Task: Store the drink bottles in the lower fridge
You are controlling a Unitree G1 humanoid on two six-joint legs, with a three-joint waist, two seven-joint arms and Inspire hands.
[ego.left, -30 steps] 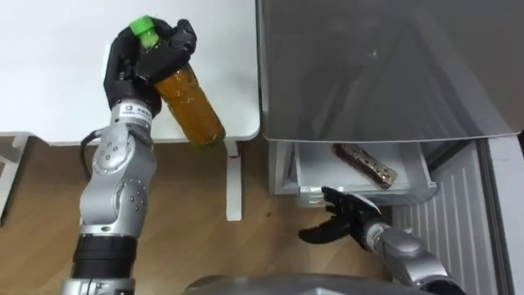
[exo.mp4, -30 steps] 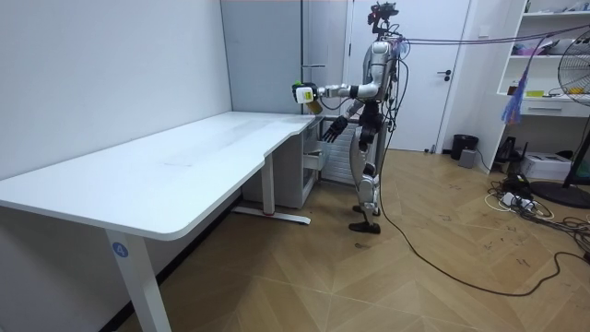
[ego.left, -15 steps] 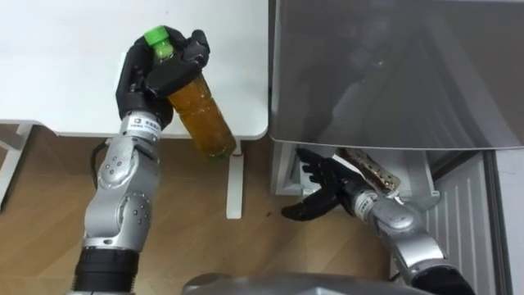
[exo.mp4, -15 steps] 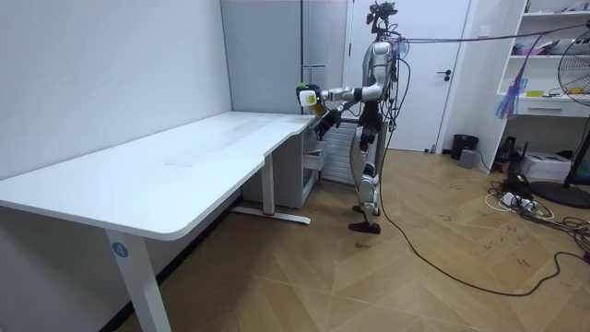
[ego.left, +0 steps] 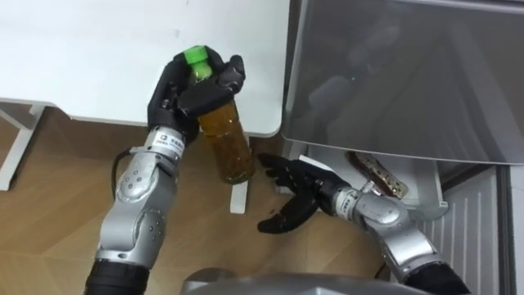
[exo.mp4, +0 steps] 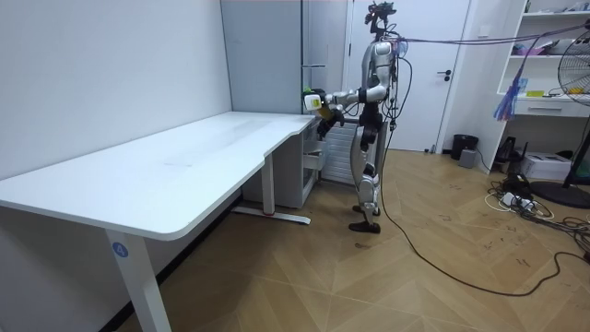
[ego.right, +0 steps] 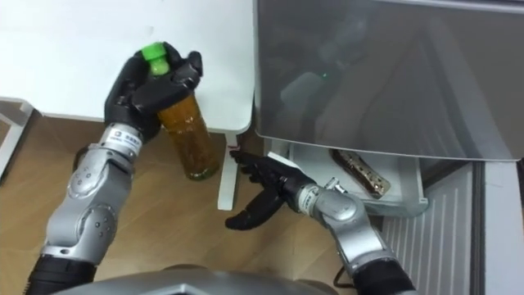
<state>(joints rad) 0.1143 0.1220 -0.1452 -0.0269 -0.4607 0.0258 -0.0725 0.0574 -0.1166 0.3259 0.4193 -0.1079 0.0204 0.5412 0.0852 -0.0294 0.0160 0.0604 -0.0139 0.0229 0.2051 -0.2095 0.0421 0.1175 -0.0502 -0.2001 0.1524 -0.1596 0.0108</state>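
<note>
Amber tea bottle [ego.left: 225, 139] gripped, not yet stowed.
Its green cap [ego.left: 195, 56] pokes out of the left hand [ego.left: 192, 90], whose fingers curl round the neck, over the near right edge of the white desk [ego.left: 98, 57] and just left of the grey fridge [ego.left: 393, 74]. The right hand [ego.left: 295, 192] is below, fingers spread and empty. The lower drawer [ego.left: 417, 182] stands open with a wrapped packet [ego.left: 377, 174] inside, so moving the bottle across and setting it in are left. Wood floor [ego.left: 49, 205] lies beneath; the robot stands at the desk's far end.

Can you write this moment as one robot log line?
left hand: shut on green-capped amber drink bottle | right hand: open, beside bottle | white fridge drawer: open
</note>
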